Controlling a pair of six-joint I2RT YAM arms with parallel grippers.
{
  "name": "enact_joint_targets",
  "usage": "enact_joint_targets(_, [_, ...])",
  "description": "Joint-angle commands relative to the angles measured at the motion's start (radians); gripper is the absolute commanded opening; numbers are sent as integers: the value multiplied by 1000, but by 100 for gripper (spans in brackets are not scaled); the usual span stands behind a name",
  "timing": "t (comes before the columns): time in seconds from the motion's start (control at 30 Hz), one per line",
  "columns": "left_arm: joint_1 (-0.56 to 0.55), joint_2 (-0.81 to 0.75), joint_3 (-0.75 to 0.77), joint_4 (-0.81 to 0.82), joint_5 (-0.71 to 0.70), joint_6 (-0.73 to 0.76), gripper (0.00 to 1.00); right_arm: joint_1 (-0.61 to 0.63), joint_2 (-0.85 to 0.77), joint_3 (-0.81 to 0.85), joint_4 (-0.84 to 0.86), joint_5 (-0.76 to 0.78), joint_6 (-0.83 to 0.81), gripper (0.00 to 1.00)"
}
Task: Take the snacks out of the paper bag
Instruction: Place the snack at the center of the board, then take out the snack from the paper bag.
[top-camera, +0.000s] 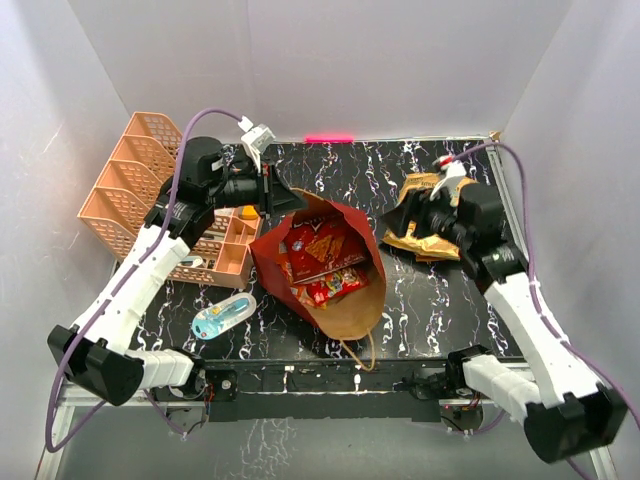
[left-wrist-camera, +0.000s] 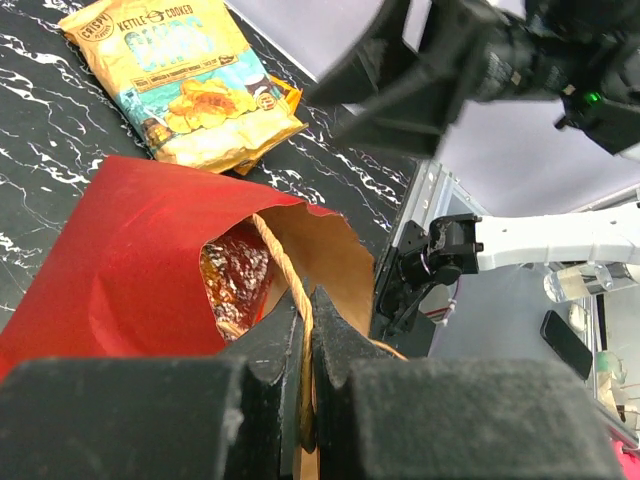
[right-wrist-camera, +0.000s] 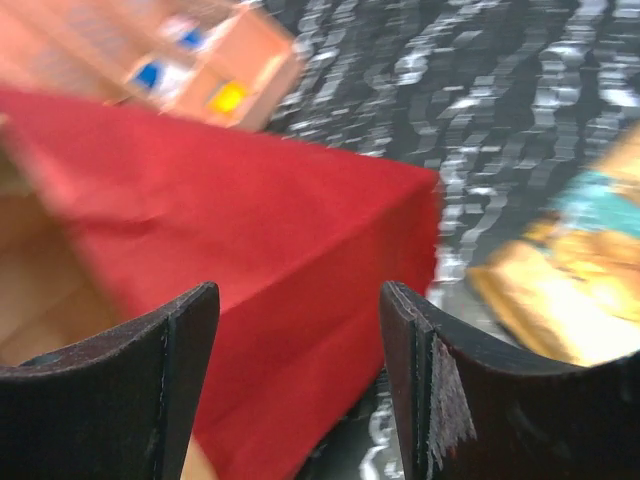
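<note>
The paper bag (top-camera: 345, 305) lies open in the middle of the table, red outside and brown inside. Inside it I see a red-black Doritos bag (top-camera: 322, 245) and red candy packs (top-camera: 330, 288). My left gripper (top-camera: 288, 200) is at the bag's far rim, shut on its twine handle (left-wrist-camera: 290, 285). An orange chip bag (top-camera: 418, 228) lies on the table to the right of the bag, and also shows in the left wrist view (left-wrist-camera: 185, 85). My right gripper (top-camera: 392, 220) is open and empty over the chip bag, facing the bag's red side (right-wrist-camera: 260, 230).
A pink plastic basket organizer (top-camera: 140, 190) stands at the far left. A blue-white blister-packed item (top-camera: 222, 315) lies front left of the bag. White walls close in the black marbled table (top-camera: 440, 300) at the back and sides.
</note>
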Motion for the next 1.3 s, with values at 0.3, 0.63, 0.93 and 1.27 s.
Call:
enact_joint_targets(0.3, [-4,-58,-65,76,32,-40,0,614,-176,-67,61,69,-22,64])
enact_joint_targets(0.63, [-4,-66,-31,23,14,-2,0,971,84,15,-42,392,-815,77])
enact_joint_targets(0.93, [-4,-85,-37,35,21,-13,0,957,191,-50,113,655,-1307,82])
enact_joint_targets(1.27, [-5,-91,-45,38,15,-13,0,884,293,-97,170,603,-1445,73])
